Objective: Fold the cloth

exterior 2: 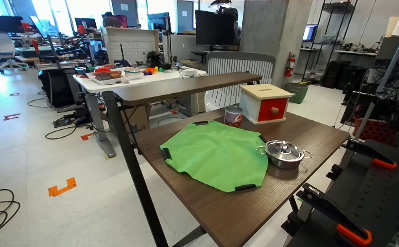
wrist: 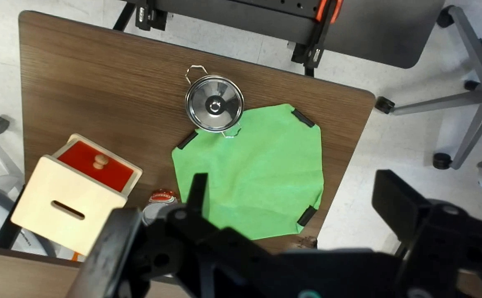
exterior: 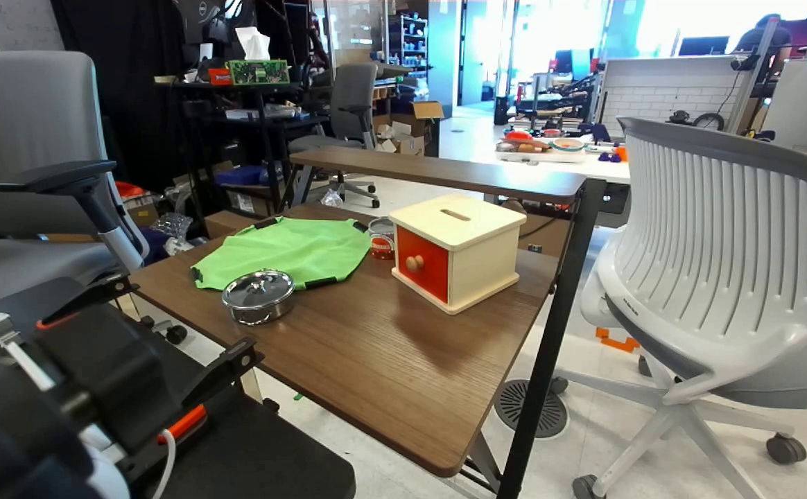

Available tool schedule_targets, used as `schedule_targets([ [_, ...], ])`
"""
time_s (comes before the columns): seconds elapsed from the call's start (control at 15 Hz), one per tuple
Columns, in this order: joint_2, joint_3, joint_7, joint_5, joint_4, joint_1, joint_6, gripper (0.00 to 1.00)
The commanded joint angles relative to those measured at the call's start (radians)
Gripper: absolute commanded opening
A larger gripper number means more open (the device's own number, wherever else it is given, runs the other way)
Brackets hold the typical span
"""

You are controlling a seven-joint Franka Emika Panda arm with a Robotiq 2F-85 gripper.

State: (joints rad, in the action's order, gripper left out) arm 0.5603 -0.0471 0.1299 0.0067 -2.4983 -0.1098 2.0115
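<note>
The cloth is a bright lime-green fabric piece with black strips at its corners. It lies spread almost flat on the brown table, with slight wrinkles, in both exterior views (exterior: 292,246) (exterior 2: 216,154) and in the wrist view (wrist: 261,165). One corner by a black strip is slightly turned over in the wrist view. My gripper (wrist: 293,176) is wide open with nothing between its fingers, seen from above the table. One finger overlaps the cloth in the picture; the other appears over the floor beyond the table edge. The gripper does not show in the exterior views.
A lidded steel pot (wrist: 215,103) stands at the cloth's edge, one handle over the cloth. A can (exterior 2: 233,116) and a red-and-cream box (exterior: 459,249) stand beside the cloth. A raised shelf (exterior 2: 185,87) runs along one side of the table (exterior: 376,360).
</note>
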Motion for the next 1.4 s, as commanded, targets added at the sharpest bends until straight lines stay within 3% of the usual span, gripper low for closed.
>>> schedule_targets([
  [0.0, -0.085, -0.064, -0.09, 0.003, -0.034, -0.017, 0.138, 1.0],
  [0.4, -0.347, -0.154, -0.313, -0.068, -0.002, 0.009, 0.4, 1.0],
  [0.8, -0.634, -0.149, -0.445, -0.027, 0.118, -0.024, 0.574, 1.0],
  [1.0, -0.777, -0.134, -0.482, 0.026, 0.224, -0.037, 0.603, 1.0],
  [1.33, -0.968, -0.099, -0.594, 0.019, 0.377, -0.102, 0.622, 1.0],
])
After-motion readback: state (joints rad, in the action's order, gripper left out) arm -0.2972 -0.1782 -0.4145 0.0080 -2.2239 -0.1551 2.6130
